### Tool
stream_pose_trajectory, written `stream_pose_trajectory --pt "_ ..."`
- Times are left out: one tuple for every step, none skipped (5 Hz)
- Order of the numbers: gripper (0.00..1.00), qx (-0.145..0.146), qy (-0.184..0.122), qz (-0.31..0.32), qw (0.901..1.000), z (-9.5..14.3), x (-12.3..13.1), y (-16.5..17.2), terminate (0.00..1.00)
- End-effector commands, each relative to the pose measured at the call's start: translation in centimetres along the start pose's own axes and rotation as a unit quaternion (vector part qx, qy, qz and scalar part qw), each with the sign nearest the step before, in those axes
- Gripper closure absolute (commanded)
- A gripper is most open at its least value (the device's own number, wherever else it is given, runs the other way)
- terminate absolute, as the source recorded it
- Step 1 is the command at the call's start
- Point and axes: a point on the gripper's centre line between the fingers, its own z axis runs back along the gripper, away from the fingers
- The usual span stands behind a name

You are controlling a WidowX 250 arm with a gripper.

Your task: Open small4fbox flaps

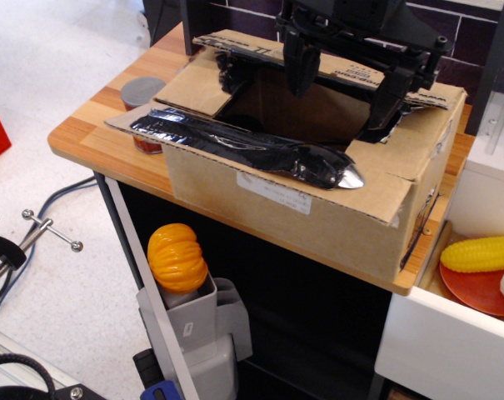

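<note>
Below the box (pixel 318 196), an orange gourd-shaped toy (pixel 177 257) sits in a grey holder (pixel 203 329) over pale floor (pixel 60 75). The box fills the wooden table (pixel 85 133), nearly reaching its front edge; its flaps (pixel 243 146) lie folded outward. Behind it, the black gripper (pixel 339 83) dips its fingers, spread apart, into the opening. Right of the box, corn (pixel 481 252) rests on a plate (pixel 476 287).

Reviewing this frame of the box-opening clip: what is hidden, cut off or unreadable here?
- Inside of the brown corrugated cardboard box: dark, contents cannot be told.
- Black gripper: its top is cut off by the picture's upper edge; whether its fingers touch the far flap is unclear.
- White label: print too small to read.
- Grey-lidded red jar: mostly hidden behind the left flap.
- Yellow corn: cut off by the right edge.
</note>
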Motion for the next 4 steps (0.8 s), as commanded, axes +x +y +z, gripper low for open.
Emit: stream_pose_trajectory --pt "0.00 0.000 0.000 0.000 1.0000 0.0 0.0 0.0 0.00" --pt "0.00 -0.005 -0.007 -0.001 1.0000 -0.6 0.4 0.0 0.00" --pt "0.00 -0.008 -0.016 -0.006 0.9998 -1.1 1.1 0.3 0.00" --pt "0.00 -0.010 -0.023 -0.007 0.9997 -1.5 1.6 0.3 0.00"
